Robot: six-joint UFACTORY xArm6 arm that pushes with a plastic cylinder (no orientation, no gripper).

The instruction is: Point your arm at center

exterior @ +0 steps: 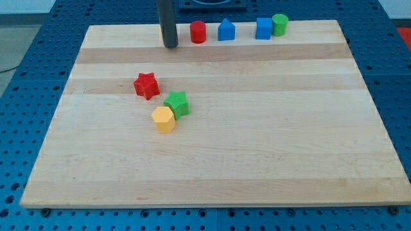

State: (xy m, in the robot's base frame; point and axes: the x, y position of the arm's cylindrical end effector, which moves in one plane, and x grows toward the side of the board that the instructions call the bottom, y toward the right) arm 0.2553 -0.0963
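My tip rests near the top edge of the wooden board, left of centre. A red cylinder stands just to its right. Further right along the top edge are a blue house-shaped block, a blue cube and a green cylinder touching it. A red star lies below my tip, toward the view's left. A green star and a yellow hexagonal block touch each other just below and right of the red star.
The board lies on a blue perforated table that shows on all sides. A dark robot base sits beyond the board's top edge.
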